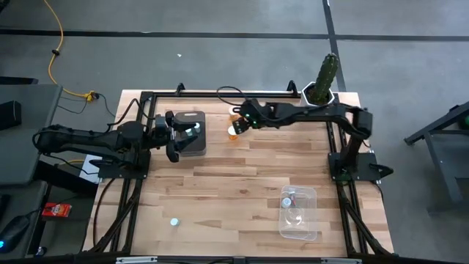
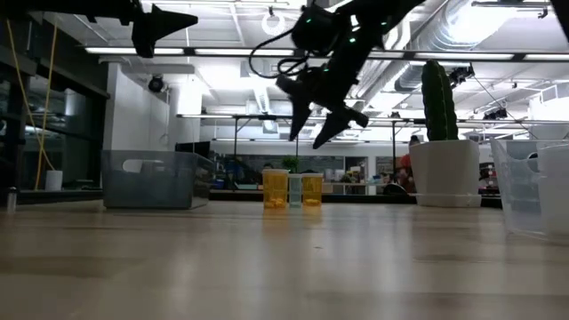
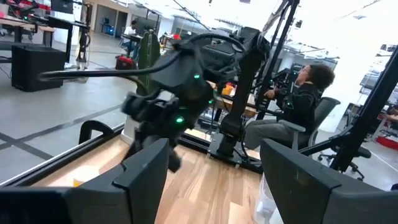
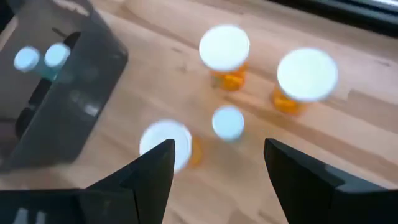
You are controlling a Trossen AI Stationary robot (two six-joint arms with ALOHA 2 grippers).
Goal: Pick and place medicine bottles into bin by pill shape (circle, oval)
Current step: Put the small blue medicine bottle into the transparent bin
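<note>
Three orange bottles with white caps and one small pale bottle with a teal top stand upright on the table at the far middle; they also show in the high view and the low view. My right gripper hangs open and empty above them. My left gripper is open and empty, high beside the grey bin. Two teal-topped bottles lie in that bin. One more pale bottle stands near the front left.
A clear bin with bottles in it stands at the near right. A tall cactus in a white pot stands at the far right corner. A person sits in a chair beyond the table.
</note>
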